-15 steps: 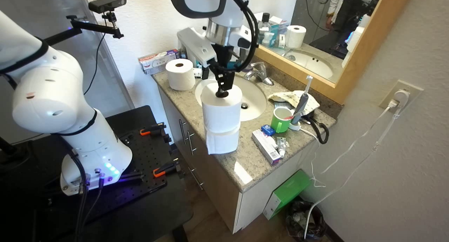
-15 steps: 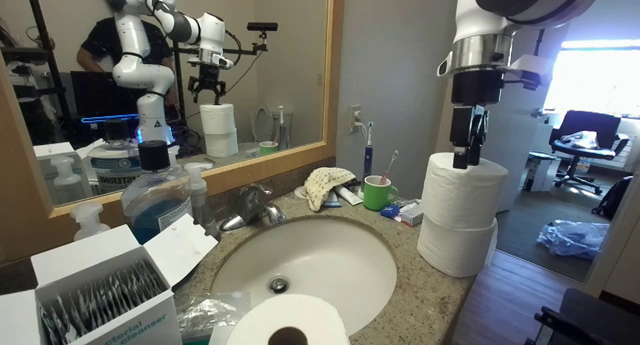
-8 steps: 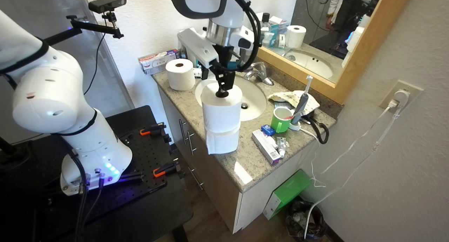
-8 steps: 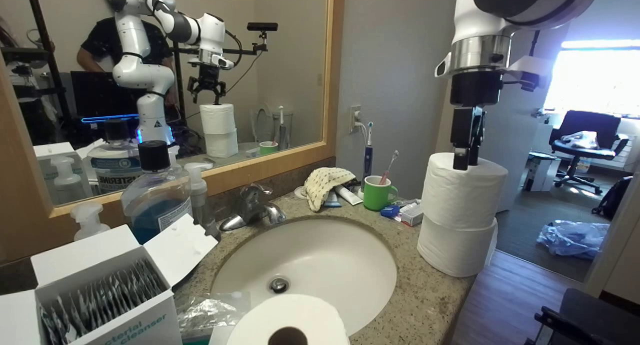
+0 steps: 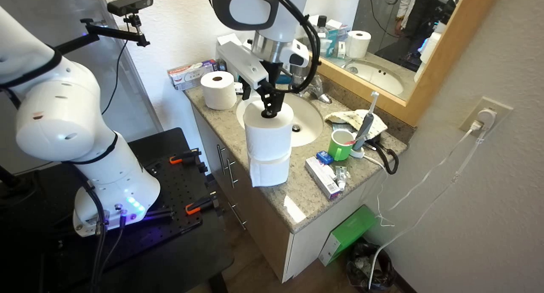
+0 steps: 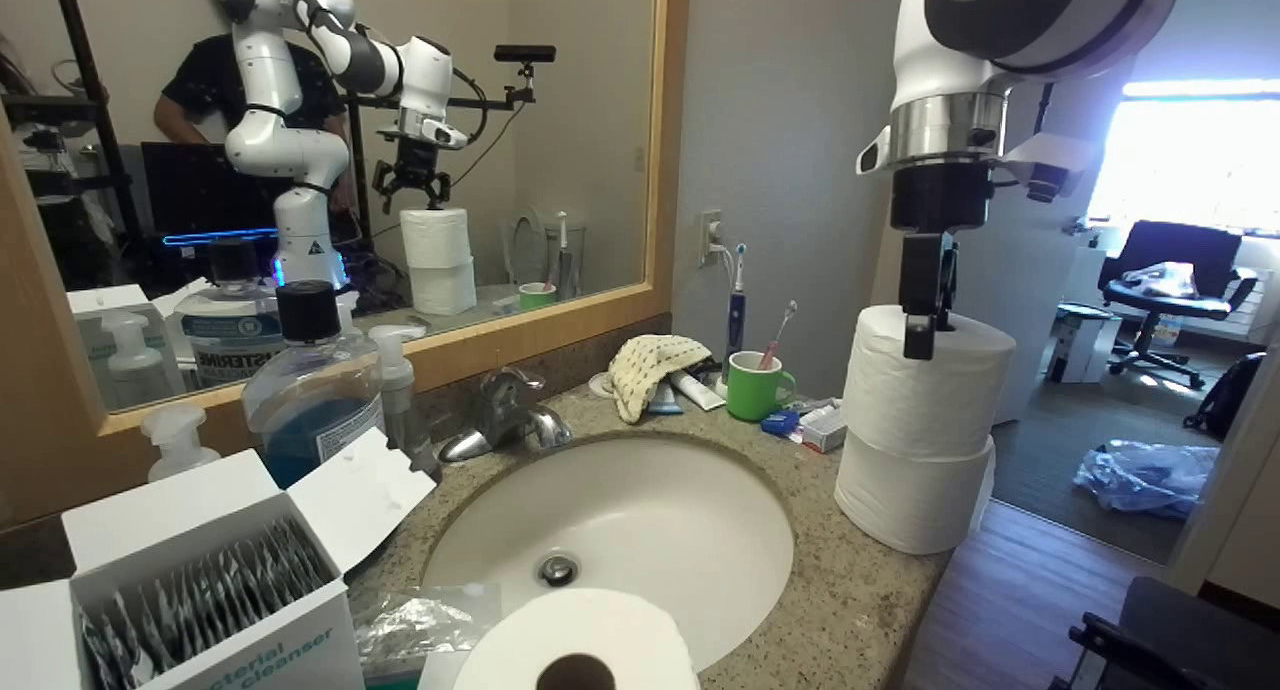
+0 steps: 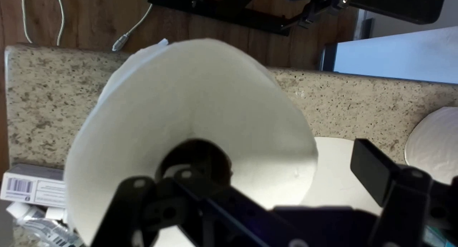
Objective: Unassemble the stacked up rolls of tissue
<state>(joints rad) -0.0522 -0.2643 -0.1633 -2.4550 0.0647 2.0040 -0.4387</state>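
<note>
Two white rolls of tissue stand stacked near the counter's front edge: the top roll (image 5: 268, 140) rests on the lower roll (image 5: 270, 173). A third roll (image 5: 219, 91) stands alone beyond the sink, and its top (image 6: 575, 625) shows close up in an exterior view. My gripper (image 6: 931, 336) is open at the top roll. One finger is over the dark core (image 7: 200, 154), apparently with its tip inside; how deep is hidden. Outside the roll, on the sink side, hangs the other finger (image 7: 372, 172), apart from the paper in the wrist view. Nothing is gripped.
The sink bowl (image 6: 640, 510) lies beside the stack, with the faucet (image 6: 505, 415) behind it. A green mug (image 5: 340, 146), a toothbrush (image 5: 366, 123) and a toothpaste box (image 5: 322, 178) sit farther along the counter (image 5: 276, 199). An opened carton (image 6: 200, 590) stands across the sink.
Over the last half second my gripper has come down a little and tilted, its outer finger sinking lower beside the top roll. The stack and the lone roll have not moved.
</note>
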